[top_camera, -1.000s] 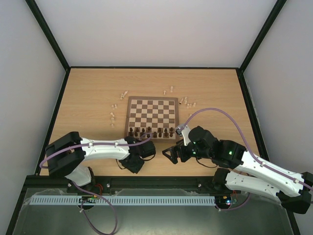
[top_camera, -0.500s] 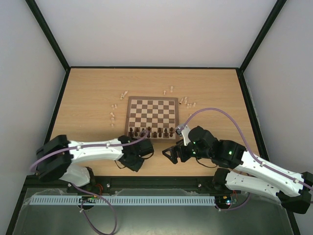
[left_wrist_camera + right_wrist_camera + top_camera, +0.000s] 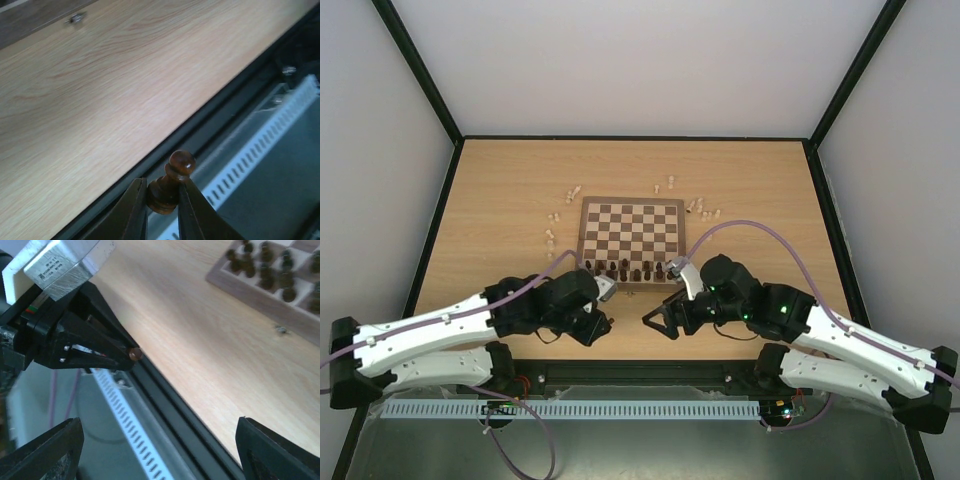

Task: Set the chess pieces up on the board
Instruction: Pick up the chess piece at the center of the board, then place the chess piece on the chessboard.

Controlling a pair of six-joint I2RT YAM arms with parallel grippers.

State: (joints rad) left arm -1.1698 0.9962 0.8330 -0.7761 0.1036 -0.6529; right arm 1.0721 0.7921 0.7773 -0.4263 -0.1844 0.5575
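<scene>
The board (image 3: 632, 232) lies mid-table, with a row of dark chess pieces (image 3: 630, 270) along its near edge. Cream chess pieces (image 3: 552, 240) lie scattered on the table around it. My left gripper (image 3: 599, 327) is near the table's front edge. In the left wrist view it (image 3: 162, 191) is shut on a dark brown pawn (image 3: 172, 180), held above the table's front rim. My right gripper (image 3: 658, 322) is open and empty just right of it. The right wrist view shows its fingers (image 3: 45, 450) wide apart, the held pawn (image 3: 134, 354) and the board's corner (image 3: 260, 296).
More cream pieces lie behind the board (image 3: 665, 185) and at its right (image 3: 702, 210) and far left (image 3: 573, 190). A black frame rail (image 3: 185, 415) and a white slotted strip (image 3: 570, 409) run along the front edge. A small screw (image 3: 75, 19) lies near the board.
The left arm has shifted left, its gripper still in front of the board, with the pawn in its gripper. The right gripper shifted slightly left and nearer.
</scene>
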